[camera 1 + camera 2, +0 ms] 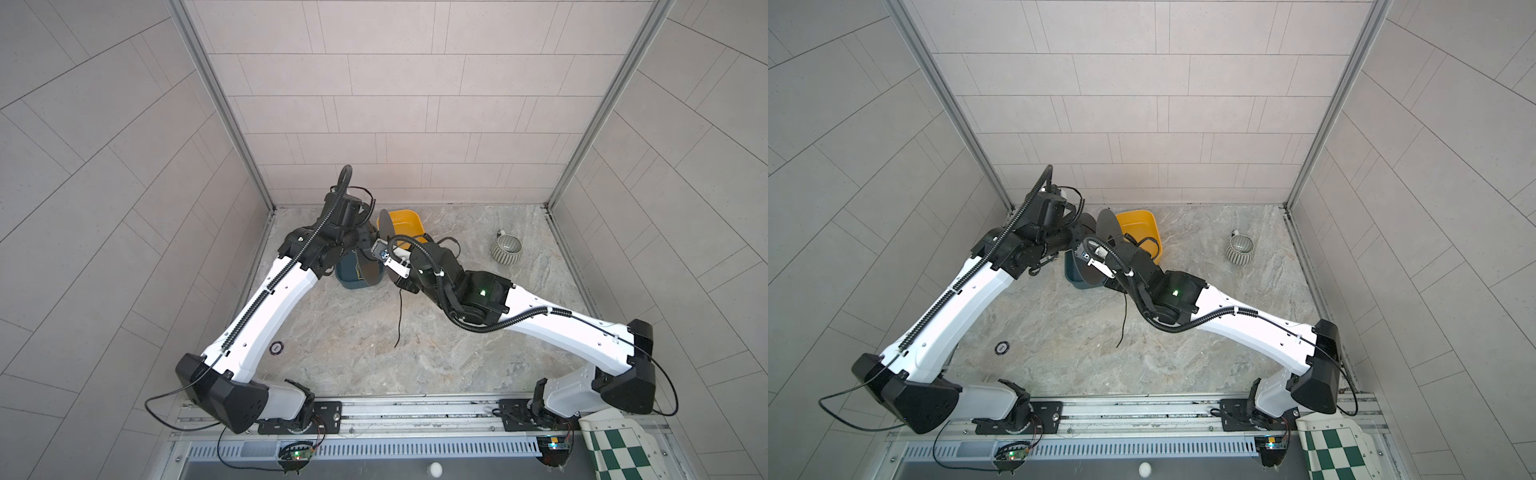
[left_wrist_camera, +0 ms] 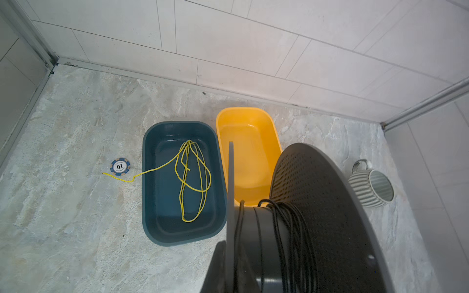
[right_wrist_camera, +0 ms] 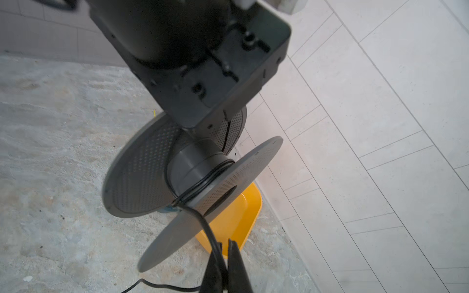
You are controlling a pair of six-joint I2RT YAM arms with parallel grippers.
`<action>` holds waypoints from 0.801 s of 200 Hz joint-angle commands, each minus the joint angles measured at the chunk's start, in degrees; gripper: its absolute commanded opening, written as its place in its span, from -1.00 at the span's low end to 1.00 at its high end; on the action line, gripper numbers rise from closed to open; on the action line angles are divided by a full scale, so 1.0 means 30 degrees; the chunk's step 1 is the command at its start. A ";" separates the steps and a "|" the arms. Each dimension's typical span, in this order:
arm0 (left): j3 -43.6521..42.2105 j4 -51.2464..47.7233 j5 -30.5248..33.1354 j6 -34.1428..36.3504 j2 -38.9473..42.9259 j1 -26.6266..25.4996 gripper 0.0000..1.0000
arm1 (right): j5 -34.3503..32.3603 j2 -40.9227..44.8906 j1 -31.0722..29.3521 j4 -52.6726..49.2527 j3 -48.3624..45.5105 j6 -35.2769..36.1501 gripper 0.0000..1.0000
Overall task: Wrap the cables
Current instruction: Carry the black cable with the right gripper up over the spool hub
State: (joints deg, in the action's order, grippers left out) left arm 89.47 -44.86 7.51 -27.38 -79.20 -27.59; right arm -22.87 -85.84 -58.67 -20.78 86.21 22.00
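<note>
Black, thin and limp, the cable [image 2: 295,228] is partly wound on a spool [image 2: 330,203] clamped in the left jaws above the table [image 2: 76,215]. Its tail, judged light and slippery, is pinched in the right jaws and is best gripped near the hub.

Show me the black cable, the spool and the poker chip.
black cable [image 2: 297,228], left wrist view, turns wound on the hub.
spool [image 3: 142,172], right wrist view, perforated flange.
poker chip [image 2: 120,166], left wrist view, its centre.
</note>
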 commanded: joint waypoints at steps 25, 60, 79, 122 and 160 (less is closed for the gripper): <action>0.1136 -0.0365 -0.1427 0.2597 0.0523 -0.0333 -1.00 | -0.0636 -0.1264 0.1451 -0.1886 0.2372 -0.0802 -1.00; 0.1694 -0.0991 -0.3196 0.3825 0.0576 -0.0353 -1.00 | 0.0405 -0.2462 0.2910 -0.3274 0.4311 -0.2147 -1.00; 0.1717 -0.1123 -0.3908 0.4320 0.0720 -0.0353 -1.00 | 0.1553 -0.3099 0.3878 -0.4186 0.5292 -0.3158 -1.00; 0.2304 -0.1816 -0.4560 0.5403 0.0981 -0.0353 -1.00 | 0.4368 -0.3323 0.6117 -0.4683 0.5214 -0.5007 -0.88; 0.3323 -0.2285 -0.5260 0.5465 0.0878 -0.0295 -1.00 | 0.6093 -0.2731 0.7459 -0.4366 0.3778 -0.5786 -0.67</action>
State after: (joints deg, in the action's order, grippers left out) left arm 95.33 -50.96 -5.89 -12.34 -78.96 -28.62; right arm -6.59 -95.48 -38.81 -32.73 99.96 8.32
